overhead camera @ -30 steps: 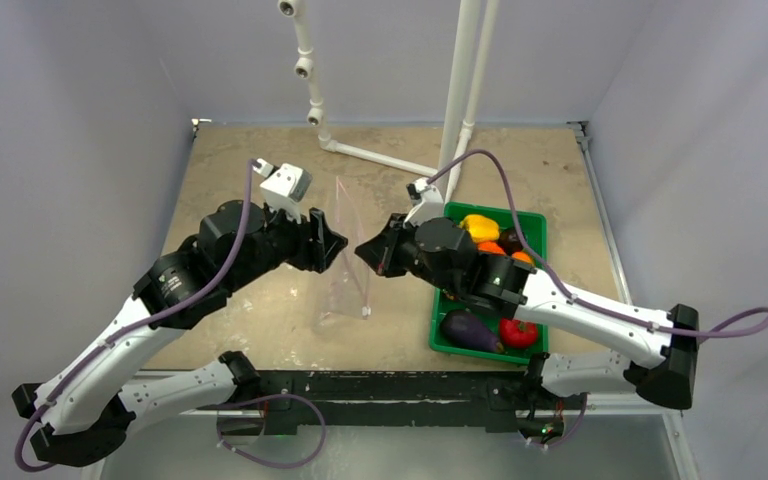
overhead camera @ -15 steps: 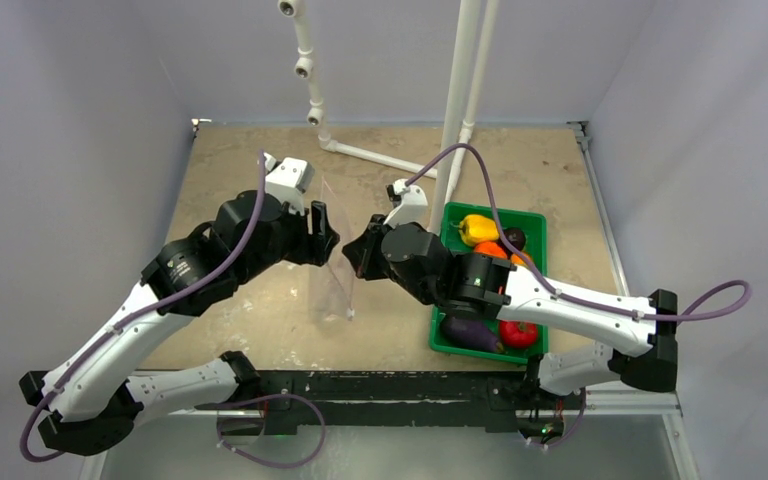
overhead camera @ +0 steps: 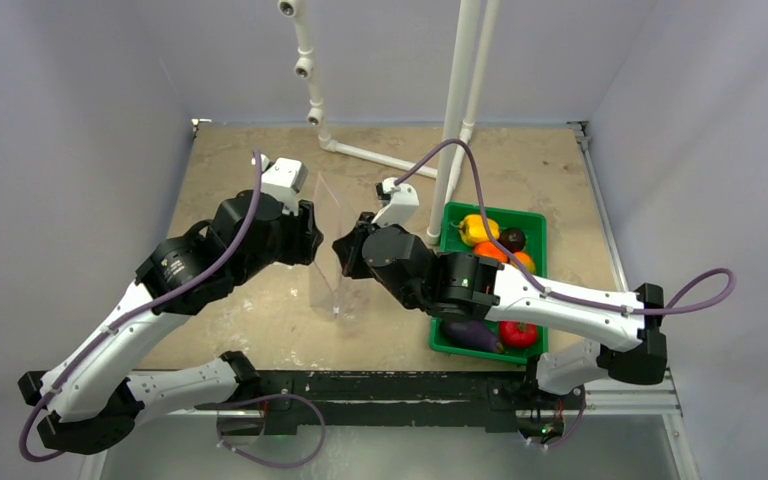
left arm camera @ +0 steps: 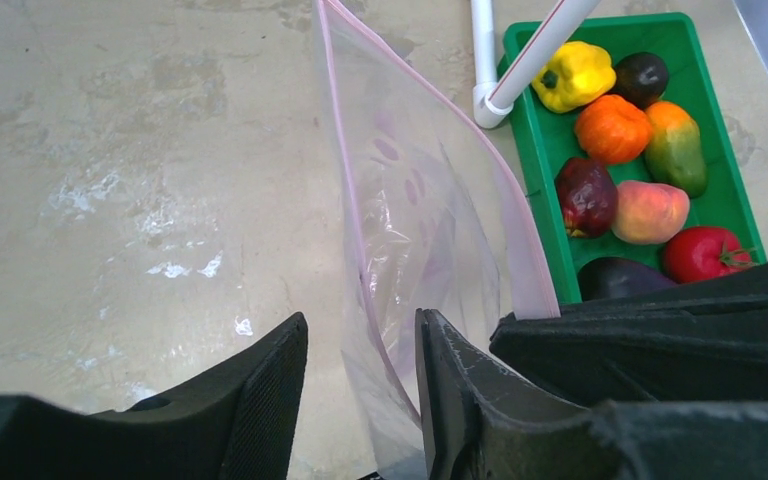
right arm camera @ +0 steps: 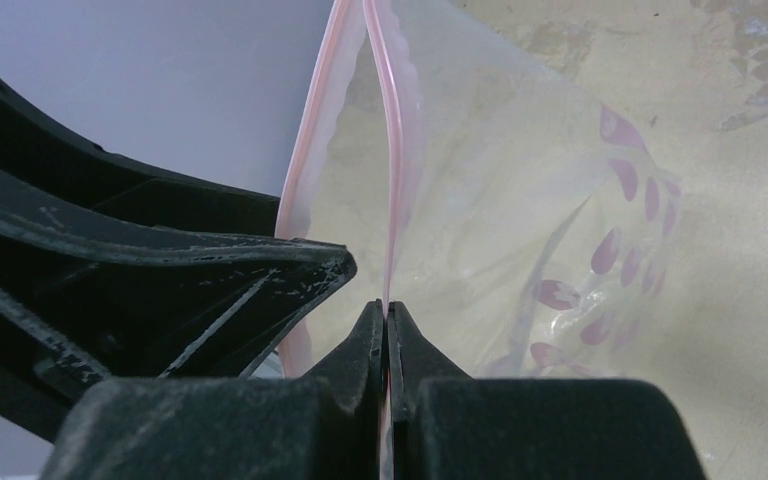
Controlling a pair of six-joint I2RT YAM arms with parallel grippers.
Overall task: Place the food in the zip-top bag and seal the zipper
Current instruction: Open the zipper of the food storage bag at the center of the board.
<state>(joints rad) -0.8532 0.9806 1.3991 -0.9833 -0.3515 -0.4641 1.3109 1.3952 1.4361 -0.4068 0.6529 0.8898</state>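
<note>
The clear zip-top bag [overhead camera: 328, 272] hangs upright between my two grippers, mouth up. My right gripper [right arm camera: 387, 310] is shut on one lip of the pale pink zipper [right arm camera: 396, 150]; in the top view it [overhead camera: 344, 250] is right of the bag. My left gripper [left arm camera: 360, 335] is open, with the other pink lip [left arm camera: 338, 150] running between its fingers [left arm camera: 275, 380]; in the top view it [overhead camera: 311, 233] is left of the bag. The mouth gapes slightly and the bag [left arm camera: 440, 210] is empty. The food lies in the green tray [overhead camera: 538, 222]: yellow pepper [left arm camera: 572, 75], orange fruit [left arm camera: 612, 128], mango [left arm camera: 674, 147], peach [left arm camera: 650, 211], tomato [left arm camera: 705, 253], eggplant [overhead camera: 468, 332].
White pipe posts [overhead camera: 460, 90] stand behind the tray, with a pipe foot [left arm camera: 485, 95] by its far left corner. Two dark fruits [left arm camera: 586, 195] also lie in the tray. My right arm reaches across the tray's left side. Grey walls enclose the tan table [overhead camera: 230, 170].
Both grippers have moved left together with the bag. The bag still hangs upright between them.
</note>
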